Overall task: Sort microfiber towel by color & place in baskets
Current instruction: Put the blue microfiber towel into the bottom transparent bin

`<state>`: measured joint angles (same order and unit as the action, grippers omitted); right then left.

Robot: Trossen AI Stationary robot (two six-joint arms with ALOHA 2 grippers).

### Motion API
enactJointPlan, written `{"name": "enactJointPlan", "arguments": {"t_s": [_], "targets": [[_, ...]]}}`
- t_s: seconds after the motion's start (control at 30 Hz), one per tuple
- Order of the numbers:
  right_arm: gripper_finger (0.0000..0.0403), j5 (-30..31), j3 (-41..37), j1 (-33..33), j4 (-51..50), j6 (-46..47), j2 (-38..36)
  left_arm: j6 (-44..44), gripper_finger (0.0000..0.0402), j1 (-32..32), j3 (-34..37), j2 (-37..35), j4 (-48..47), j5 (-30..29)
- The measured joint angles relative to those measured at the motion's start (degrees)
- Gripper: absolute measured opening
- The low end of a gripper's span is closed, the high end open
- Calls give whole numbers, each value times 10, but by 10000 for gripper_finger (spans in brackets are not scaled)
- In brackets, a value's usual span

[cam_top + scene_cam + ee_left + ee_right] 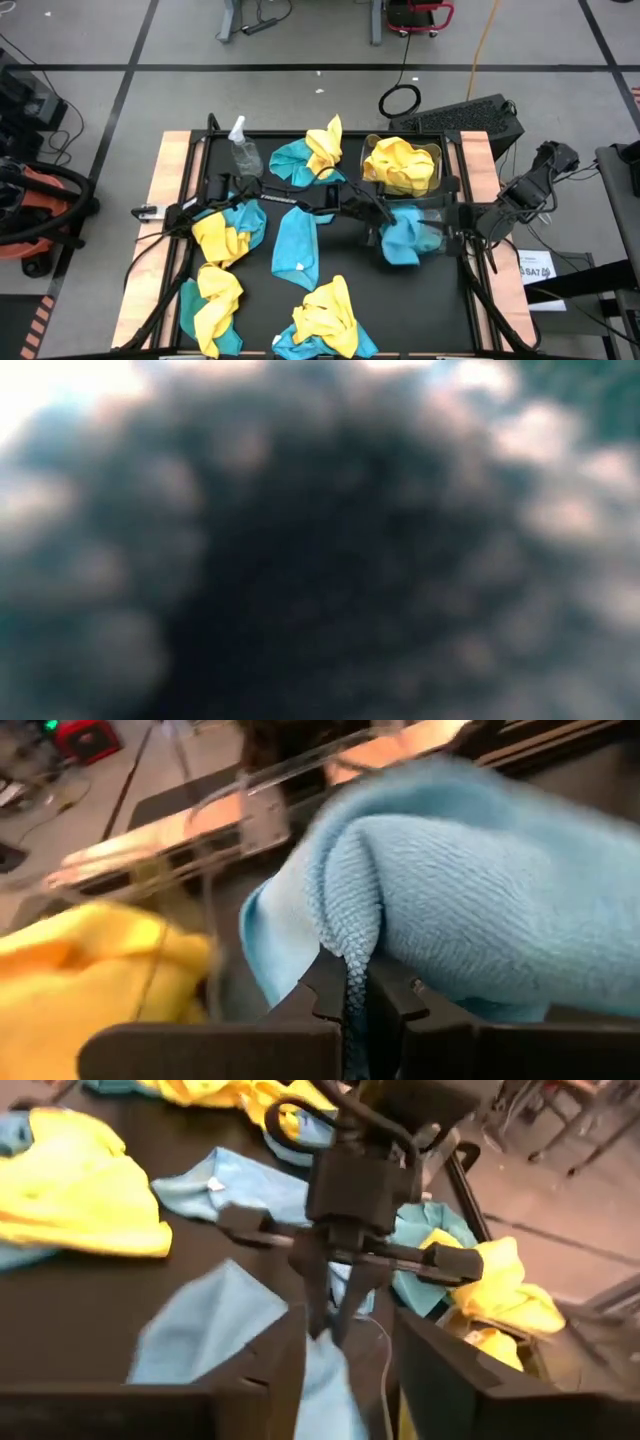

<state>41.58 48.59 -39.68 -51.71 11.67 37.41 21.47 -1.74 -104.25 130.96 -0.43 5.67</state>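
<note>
Black tabletop (340, 250), strewn with fuzzy yellow and teal cloths. I see the left gripper (356, 992) pinched shut on a teal towel's (470, 880) fold, over the near clear basket (440, 215). Right gripper (345, 1355) stands parted around it. Soft, light, limp; grip a bunched ridge.

- Clear baskets (452, 150): two, side by side.
- Spray bottle (243, 148): one.
- Arms: two.
- Towel heaps loose on table (170, 200): five; single cloths within cannot be counted.

yellow towels (400, 165), teal towel (405, 240) (dark pincers)
</note>
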Motion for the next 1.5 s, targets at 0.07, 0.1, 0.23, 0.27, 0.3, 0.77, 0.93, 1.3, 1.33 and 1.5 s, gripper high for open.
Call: {"name": "enactJointPlan", "arguments": {"t_s": [0.07,0.1,0.23,0.27,0.3,0.77,0.93,1.3,1.33,1.5], "targets": [[158,0,10,0,-6,32,3,-1,12,-3,0,5,-14,-17],[163,0,13,0,-8,46,4,-1,12,-3,0,8,-18,-25],[168,-6,17,0,-7,85,14,-1,12,-3,0,13,-25,-44],[168,-10,17,0,-7,96,19,-1,12,-3,-1,13,-25,-47],[168,-10,17,0,-7,108,24,-1,12,-3,-1,13,-29,-49],[169,-45,17,43,82,226,179,4,35,-3,-1,14,-29,-81],[164,-57,17,68,-9,296,247,13,37,-3,-1,14,-31,-82],[124,-89,17,132,-47,226,304,19,39,0,-1,14,-45,-79],[122,-90,17,142,-50,219,309,19,39,0,-1,14,-47,-78],[118,-132,17,189,-18,170,335,24,40,1,-1,14,-50,-78]]}}
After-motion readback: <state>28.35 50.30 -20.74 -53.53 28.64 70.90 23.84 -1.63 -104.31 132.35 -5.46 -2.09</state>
